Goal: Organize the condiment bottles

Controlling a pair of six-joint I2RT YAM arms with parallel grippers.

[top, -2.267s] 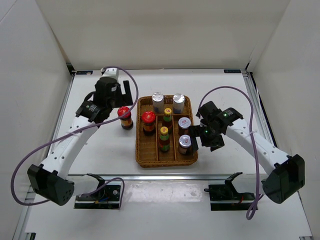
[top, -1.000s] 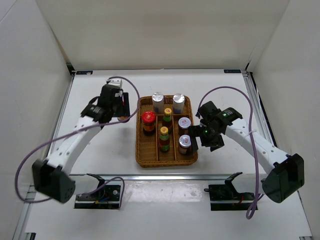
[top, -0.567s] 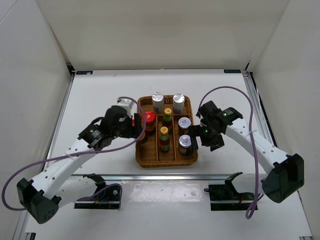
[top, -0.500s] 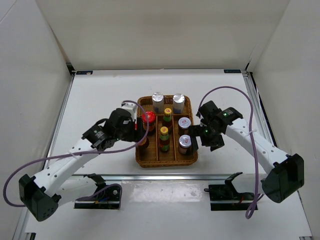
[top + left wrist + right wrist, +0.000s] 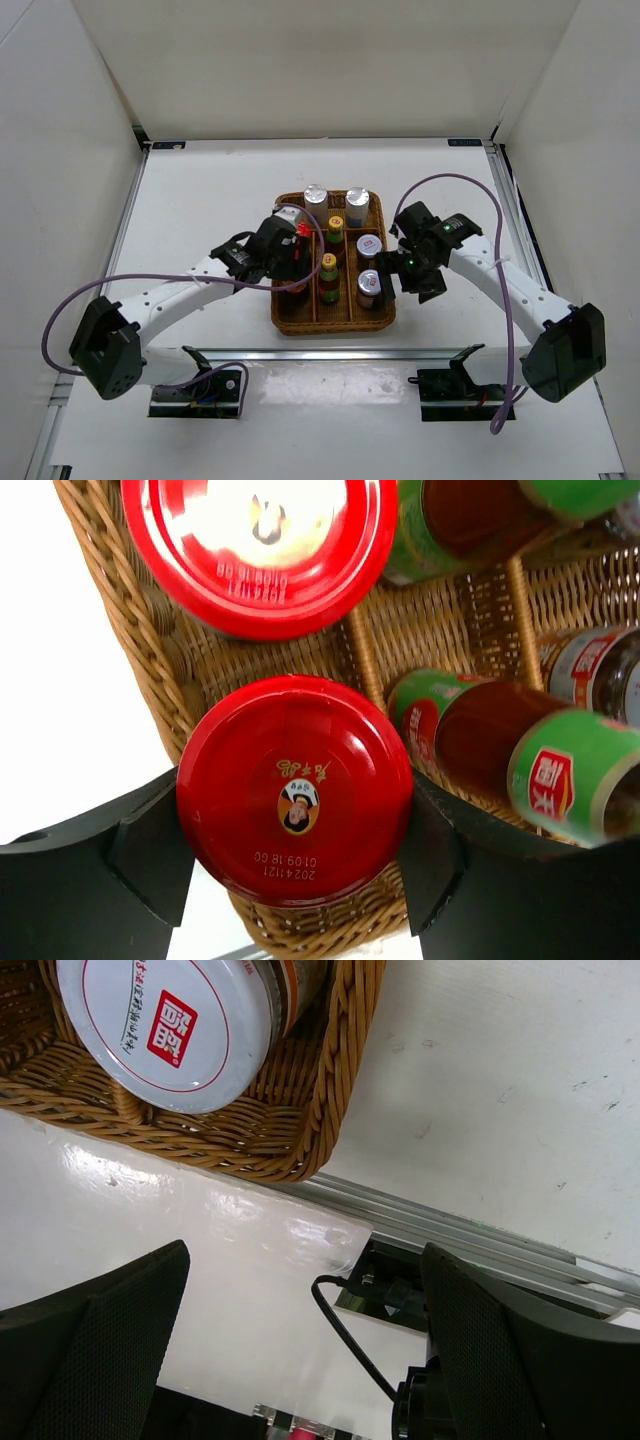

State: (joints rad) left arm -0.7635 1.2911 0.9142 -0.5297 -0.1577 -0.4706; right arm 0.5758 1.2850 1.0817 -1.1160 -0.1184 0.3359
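My left gripper (image 5: 289, 266) is shut on a red-capped dark jar (image 5: 295, 790), holding it by the cap over the near left compartment of the wicker tray (image 5: 335, 327); whether it rests there I cannot tell. The second red-capped jar (image 5: 260, 550) stands just behind it, its cap partly showing in the top view (image 5: 302, 230). Two yellow-capped bottles (image 5: 335, 224) (image 5: 328, 264) stand in the middle column. Silver-capped shakers stand at the back (image 5: 316, 197) (image 5: 357, 199) and in the right column (image 5: 369, 245) (image 5: 369, 281). My right gripper (image 5: 402, 276) is open and empty beside the tray's right edge.
The right wrist view shows the nearest silver cap (image 5: 165, 1025), the tray's rim (image 5: 335, 1100), the metal table-edge rail (image 5: 480, 1235) and a black cable (image 5: 345, 1335). White walls enclose the table on three sides.
My left arm has carried the red-capped jar from the table left of the tray rightward to the tray's near left compartment. The right arm has not moved.
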